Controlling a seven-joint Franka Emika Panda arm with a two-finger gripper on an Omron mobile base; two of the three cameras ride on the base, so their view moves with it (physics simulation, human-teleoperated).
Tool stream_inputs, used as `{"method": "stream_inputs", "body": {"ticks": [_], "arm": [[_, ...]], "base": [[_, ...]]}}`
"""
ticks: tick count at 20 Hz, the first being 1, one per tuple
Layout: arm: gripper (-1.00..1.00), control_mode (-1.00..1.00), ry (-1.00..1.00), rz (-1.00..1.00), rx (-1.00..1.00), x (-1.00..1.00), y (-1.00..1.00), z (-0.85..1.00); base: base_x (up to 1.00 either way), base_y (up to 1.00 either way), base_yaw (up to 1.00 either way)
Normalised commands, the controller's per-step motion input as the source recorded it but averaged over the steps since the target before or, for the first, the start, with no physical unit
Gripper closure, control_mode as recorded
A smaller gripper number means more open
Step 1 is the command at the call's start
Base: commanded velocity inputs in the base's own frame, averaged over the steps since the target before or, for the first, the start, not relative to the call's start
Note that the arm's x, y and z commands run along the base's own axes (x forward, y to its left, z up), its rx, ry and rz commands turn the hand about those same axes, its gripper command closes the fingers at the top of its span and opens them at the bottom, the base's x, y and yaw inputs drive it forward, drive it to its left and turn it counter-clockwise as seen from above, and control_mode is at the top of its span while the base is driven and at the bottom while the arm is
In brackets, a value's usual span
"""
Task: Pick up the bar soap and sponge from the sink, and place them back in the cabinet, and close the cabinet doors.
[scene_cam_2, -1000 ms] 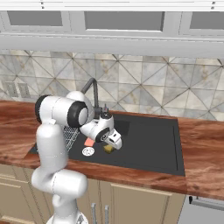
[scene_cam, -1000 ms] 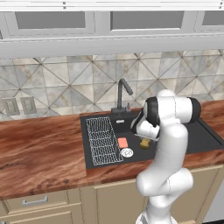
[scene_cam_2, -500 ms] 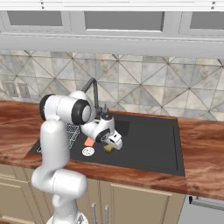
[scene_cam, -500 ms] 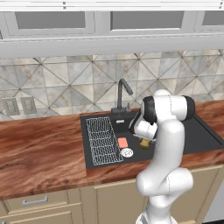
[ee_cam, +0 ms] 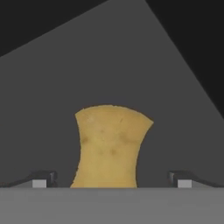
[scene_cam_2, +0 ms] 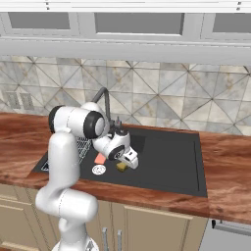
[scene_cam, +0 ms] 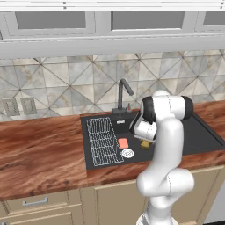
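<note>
End effector wide apart | straddles sponge | contact seemingly none

A reddish-brown wooden countertop is seen across the middle of both base views, backed by a diamond-patterned tiled wall with two outlets at left, grey glass-fronted upper cabinets above, and beige lower drawers below.

sponge right of bar soap, in sink
</note>
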Motion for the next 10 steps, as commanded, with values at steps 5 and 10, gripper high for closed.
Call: {"method": "stream_inputs", "body": {"ticks": [5,10], "arm": [[-1.0,-1.0,0.01,0.0,0.0,0.07,-0.01,-0.12],[-1.0,-1.0,0.01,0.0,0.0,0.09,0.0,-0.13]], "base": [[0.0,0.0,0.0],[0.0,0.0,0.0]]}}
